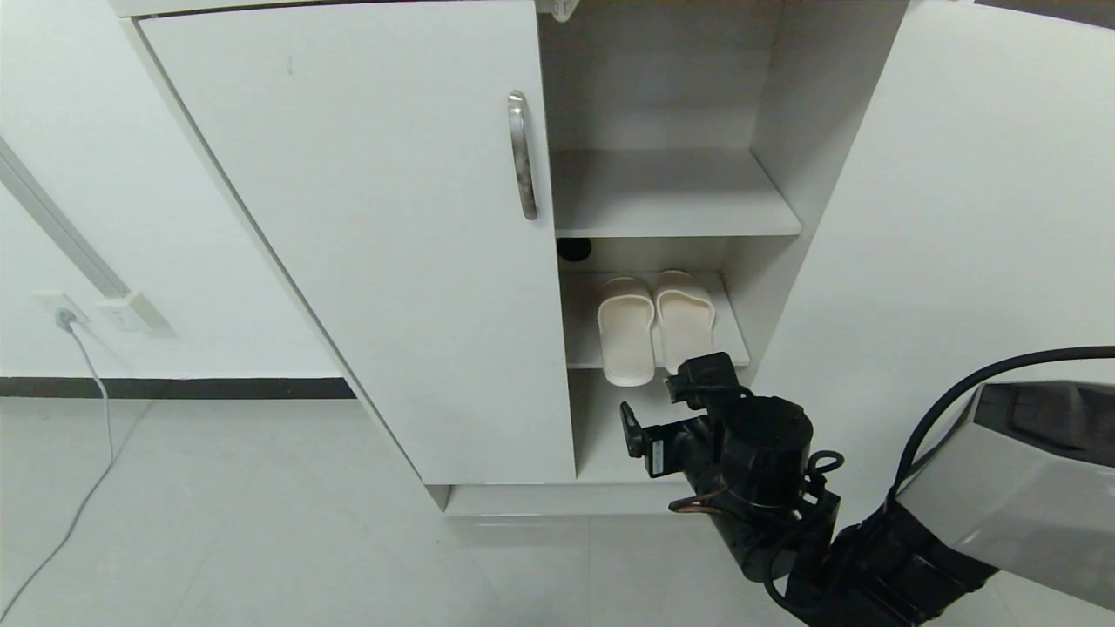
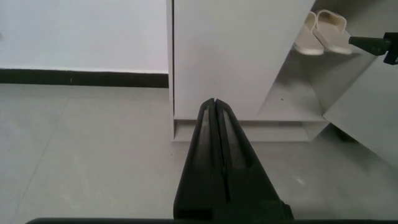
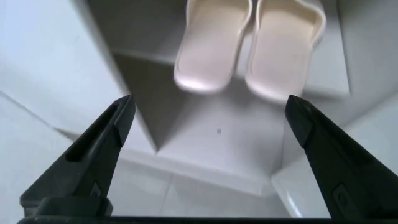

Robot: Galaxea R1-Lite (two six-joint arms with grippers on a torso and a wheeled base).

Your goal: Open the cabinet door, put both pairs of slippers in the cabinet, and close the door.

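**Cream slippers on the middle shelf, right gripper spread before them**

Head view: the cabinet (image 1: 784,104) has its left door (image 1: 375,235) shut, with the metal handle (image 1: 523,155) at that door's inner edge. The right door (image 1: 958,218) is swung wide open towards the robot. The pair of cream slippers (image 1: 655,322) lies side by side on the middle shelf (image 1: 739,348). The left slipper's end juts past the shelf's front edge. The upper shelf (image 1: 671,192) is bare, and there is free space in the bottom compartment (image 1: 610,435). The right gripper (image 1: 671,409) hangs just before the opening, below the slippers, between the shut door's edge and the open door. A wall socket (image 1: 61,313) and its cable (image 1: 96,418) are well off to the left.

Left wrist view: the left gripper (image 2: 215,106) has its fingers pressed together. It is over open floor tiles (image 2: 81,149), well back from the cabinet's base. The slippers (image 2: 323,31) and the right gripper's tip (image 2: 379,43) are seen from the side.

Right wrist view: the right gripper (image 3: 210,106) has its fingers (image 3: 99,149) spread wide and holds nothing. The slippers (image 3: 249,43) overhang the shelf edge just beyond it.
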